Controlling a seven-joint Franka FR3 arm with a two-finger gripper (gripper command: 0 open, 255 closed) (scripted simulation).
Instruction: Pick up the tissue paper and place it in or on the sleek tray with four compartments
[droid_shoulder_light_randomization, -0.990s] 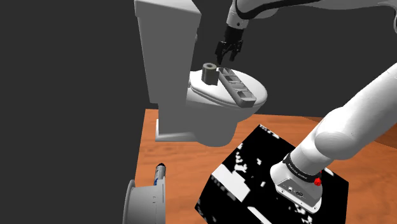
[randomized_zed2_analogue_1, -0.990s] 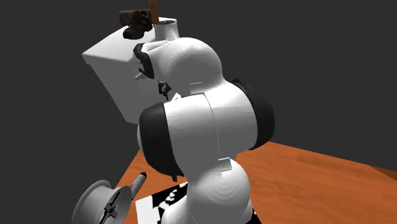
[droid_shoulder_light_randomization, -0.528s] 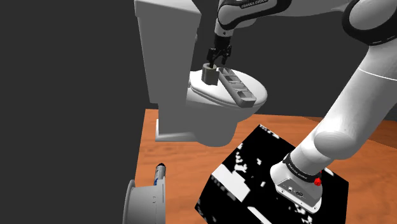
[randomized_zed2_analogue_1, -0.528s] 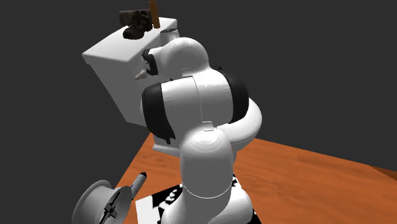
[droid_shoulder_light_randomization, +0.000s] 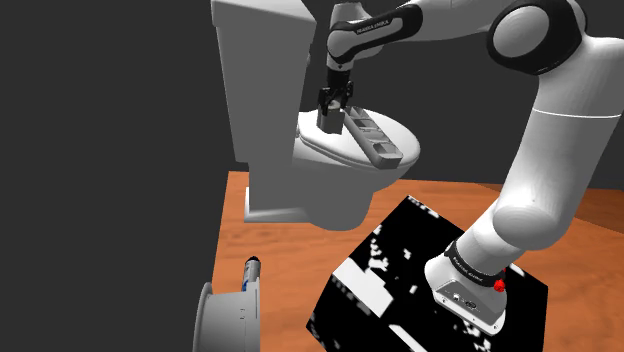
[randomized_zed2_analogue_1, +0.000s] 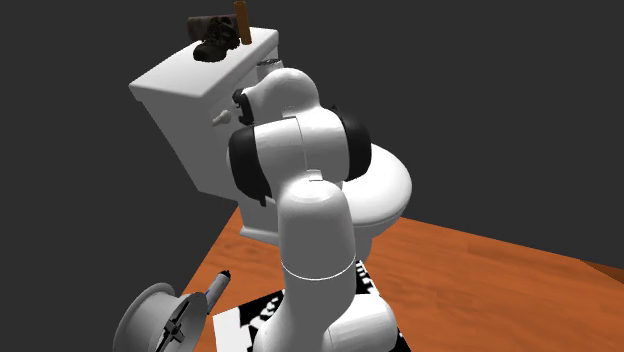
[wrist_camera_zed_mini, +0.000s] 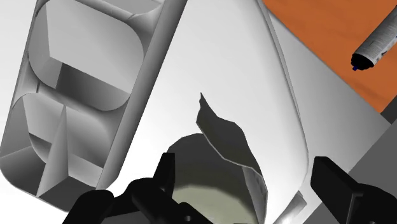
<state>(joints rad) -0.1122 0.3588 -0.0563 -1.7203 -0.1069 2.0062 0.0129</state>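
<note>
Toilet: a white toilet with its lid shut is seen on an orange-brown floor; every place below is given from it.
Tissue roll: a grey-olive roll is stood on the toilet's lid, at the end nearest the cistern.
Roll's axis: the long axis is set upright, straight up from the toilet's lid and toward the hand. In the wrist view the roll is looked down upon end-on, and a loose pointed flap of paper is lifted off its side.
Gripper: it is lowered close over the toilet's lid and pointed down at it, with the roll in its gap.
Fingers: they are held wide apart and nothing is clasped. The roll is placed off-centre between them, right beside one finger; whether that finger is touched cannot be told. The other finger is kept well apart from the roll.
Tray: a long grey tray with four compartments in a row is laid flat on the toilet's lid, just beside the roll, its length run from the cistern end toward the lid's front.
Arm: the white arm is arched from the stand to above the toilet.
Cylindrical thing: a grey, dark-tipped one is laid on the floor near the toilet's base.
Cistern top: a dark lump and a brown stick are seen on top of the toilet's cistern.
</note>
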